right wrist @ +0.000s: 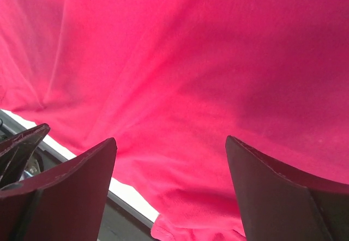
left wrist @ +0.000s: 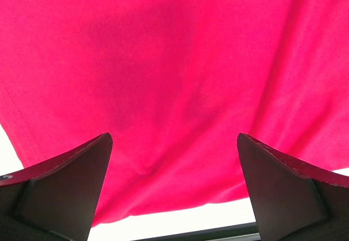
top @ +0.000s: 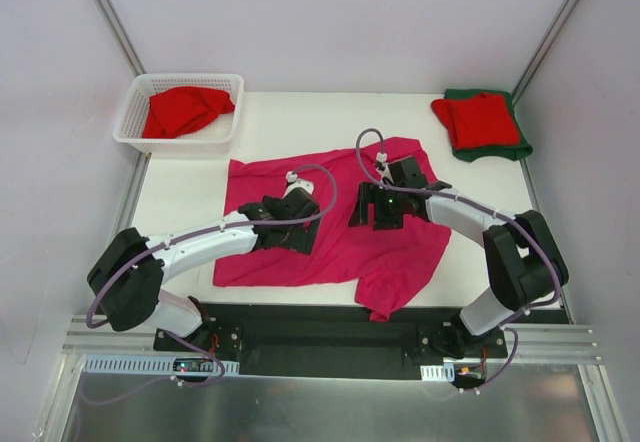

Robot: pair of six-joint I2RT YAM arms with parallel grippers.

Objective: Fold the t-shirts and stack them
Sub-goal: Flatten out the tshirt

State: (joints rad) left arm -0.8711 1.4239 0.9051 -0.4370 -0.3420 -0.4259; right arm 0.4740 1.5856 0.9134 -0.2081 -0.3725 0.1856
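Standing wide apart, the fingers (left wrist: pixel 76 175) of the left gripper (top: pixel 295 232) hold nothing. Only the magenta t-shirt (top: pixel 340 252) fills the gap between them in the left wrist view. The right gripper (top: pixel 378 212) is also spread, a little less wide, and its fingers (right wrist: pixel 272 186) are empty over the same pink cloth. Whether either set of tips presses the fabric or hangs just above it, I cannot tell.

The magenta t-shirt lies unfolded and rumpled across the middle of the white table (top: pixel 290 122), with one corner spilling over the near edge. The left gripper is above its left half and the right gripper above its upper right part. A red t-shirt (top: pixel 185 110) sits crumpled in the white basket (top: pixel 180 145) at the far left. At the far right corner a folded red t-shirt (top: pixel 478 120) rests on a folded dark green t-shirt (top: pixel 520 148).
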